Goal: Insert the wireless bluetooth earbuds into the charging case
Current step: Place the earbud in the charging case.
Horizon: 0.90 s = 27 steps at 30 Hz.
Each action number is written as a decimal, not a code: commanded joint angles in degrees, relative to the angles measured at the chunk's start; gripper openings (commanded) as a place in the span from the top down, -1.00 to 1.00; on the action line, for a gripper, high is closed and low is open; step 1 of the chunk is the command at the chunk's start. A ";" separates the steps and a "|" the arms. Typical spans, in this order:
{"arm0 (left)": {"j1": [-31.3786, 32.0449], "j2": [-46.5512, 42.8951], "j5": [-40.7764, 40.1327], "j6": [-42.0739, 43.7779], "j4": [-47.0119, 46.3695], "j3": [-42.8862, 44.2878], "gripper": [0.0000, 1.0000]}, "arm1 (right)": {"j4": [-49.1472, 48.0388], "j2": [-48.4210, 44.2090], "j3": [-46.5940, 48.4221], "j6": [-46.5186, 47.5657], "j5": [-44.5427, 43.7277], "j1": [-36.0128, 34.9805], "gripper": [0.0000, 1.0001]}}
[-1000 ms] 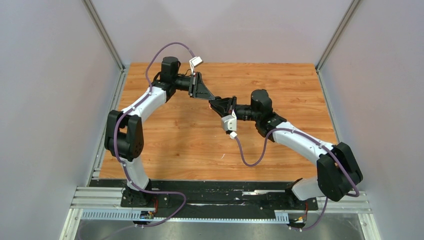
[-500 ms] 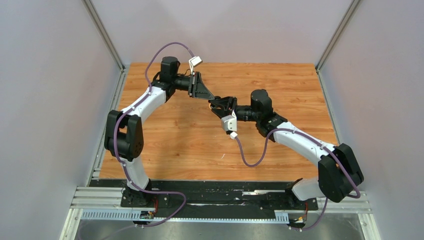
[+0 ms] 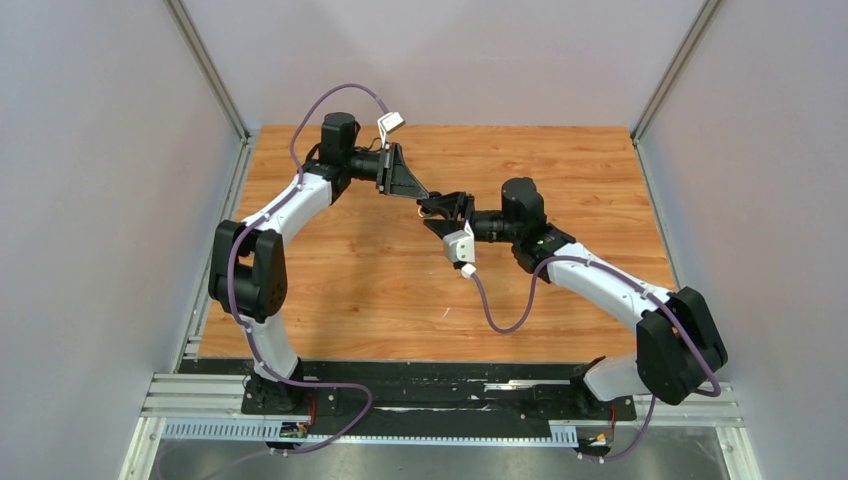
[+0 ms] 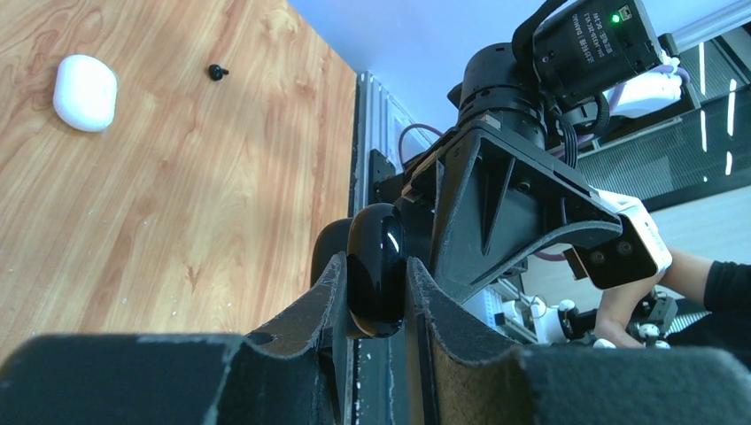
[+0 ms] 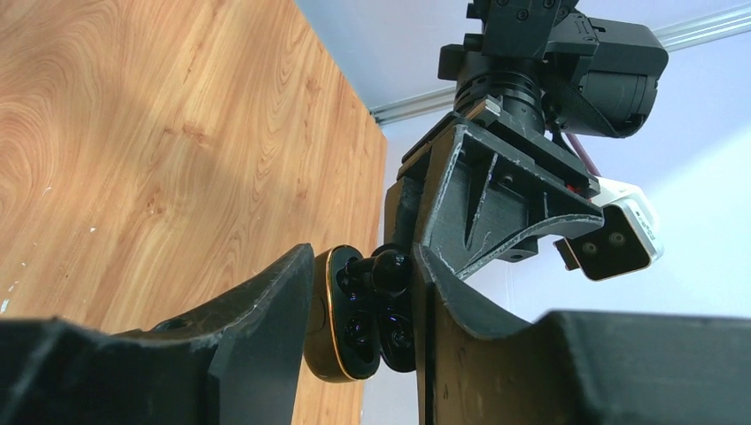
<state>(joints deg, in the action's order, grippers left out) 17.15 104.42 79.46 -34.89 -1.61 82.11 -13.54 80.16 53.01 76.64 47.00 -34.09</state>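
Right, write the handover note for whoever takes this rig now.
Left gripper: shut on the black case, held in the air above the table.
Right gripper: at the case's open, gold-rimmed face, with a black earbud between its fingers; grip unclear.
On the table: white case and a loose black earbud near it.
Done: no bud visibly seated.
Left: seat this bud, then the loose one. White buds are not in view.

Lab test cell: grey panel walls [image 3: 90, 200], aluminium rails [image 3: 185, 398], wooden tabletop [image 3: 400, 290]
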 commanded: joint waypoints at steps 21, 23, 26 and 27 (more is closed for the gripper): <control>-0.18 0.50 2.35 -1.46 -3.05 1.83 1.00 | -1.07 1.09 3.93 -3.51 -3.44 -0.10 -0.15; -0.18 0.67 2.04 -1.28 -3.05 1.87 1.00 | -0.23 0.84 5.12 -5.14 -3.43 -0.06 -0.20; -0.25 1.16 1.73 -1.14 -2.96 2.17 1.00 | 1.23 -0.41 5.95 -6.90 -2.83 -0.10 -0.23; -0.31 1.28 1.69 -1.05 -2.96 2.27 1.00 | 1.36 -1.18 5.96 -7.41 -2.91 -0.02 -0.24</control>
<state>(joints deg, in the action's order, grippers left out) 16.71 104.97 80.27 -36.32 -3.25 82.24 -10.31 81.45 54.78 72.84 44.51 -34.11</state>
